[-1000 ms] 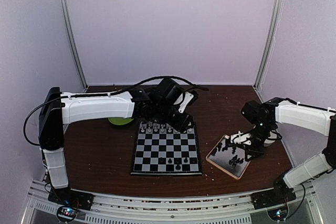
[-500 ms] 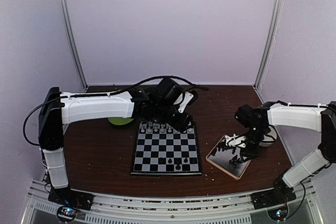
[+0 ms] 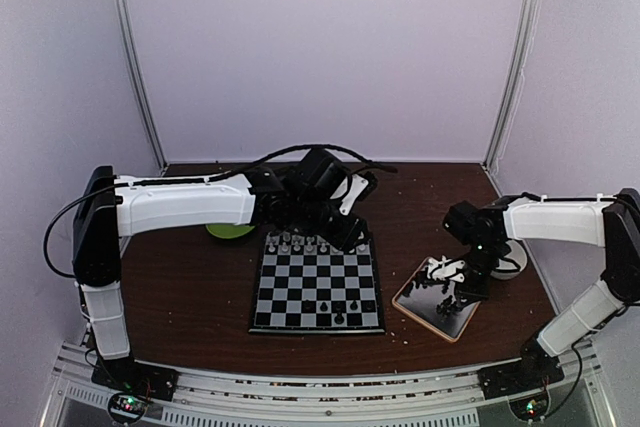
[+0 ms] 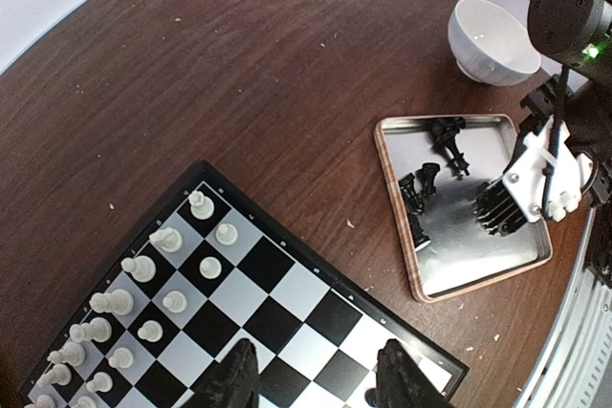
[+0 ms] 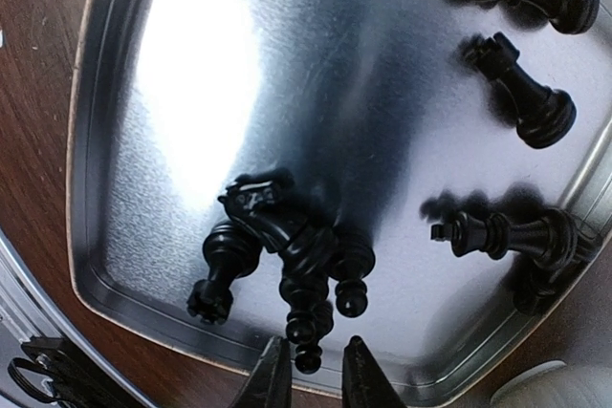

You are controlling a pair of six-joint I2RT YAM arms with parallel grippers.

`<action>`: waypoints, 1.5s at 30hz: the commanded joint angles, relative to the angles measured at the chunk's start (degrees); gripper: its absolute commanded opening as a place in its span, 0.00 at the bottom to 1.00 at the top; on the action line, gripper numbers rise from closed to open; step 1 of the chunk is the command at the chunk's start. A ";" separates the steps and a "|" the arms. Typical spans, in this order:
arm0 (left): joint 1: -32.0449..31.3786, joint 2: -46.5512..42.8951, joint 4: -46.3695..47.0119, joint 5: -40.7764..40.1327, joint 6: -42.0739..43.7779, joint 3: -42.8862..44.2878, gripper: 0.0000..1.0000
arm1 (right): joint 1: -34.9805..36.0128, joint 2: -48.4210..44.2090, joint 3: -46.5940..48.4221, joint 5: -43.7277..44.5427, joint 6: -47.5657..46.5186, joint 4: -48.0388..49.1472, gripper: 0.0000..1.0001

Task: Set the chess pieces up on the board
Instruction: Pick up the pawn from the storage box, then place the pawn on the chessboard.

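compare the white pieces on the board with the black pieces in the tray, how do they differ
Colour: the white pieces are pale, the black pieces dark.
Pose: the white pieces stand upright in two rows; the black pieces lie on their sides, several piled together.
Place: the white pieces sit on squares of the board, the black pieces in the metal tray.
Both are small chess figures.

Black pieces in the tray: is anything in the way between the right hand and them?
Nothing visible. The right hand hangs just over the pile of black pieces in the tray. Its fingers are apart, and the end of one piece pokes in between the fingertips.
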 commanded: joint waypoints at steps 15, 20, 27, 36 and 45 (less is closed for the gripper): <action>-0.04 -2.46 0.04 -0.46 0.33 -0.20 0.43 | 0.42 -1.96 0.49 1.57 0.94 -2.86 0.05; -0.04 -2.46 0.04 -0.51 0.49 -0.25 0.43 | 0.38 -4.20 0.87 2.05 1.33 -4.32 0.04; -0.04 -4.04 0.33 -2.27 0.02 -1.88 0.42 | 0.95 -5.75 4.43 1.69 2.16 -7.55 0.05; 2.82 -13.21 0.93 -10.84 -4.94 -11.29 0.43 | 11.63 -0.77 19.43 1.68 5.45 -10.18 0.05; 7.71 -26.38 1.33 -16.92 -10.99 -26.35 0.43 | 22.27 15.83 38.61 1.11 7.88 -9.58 0.05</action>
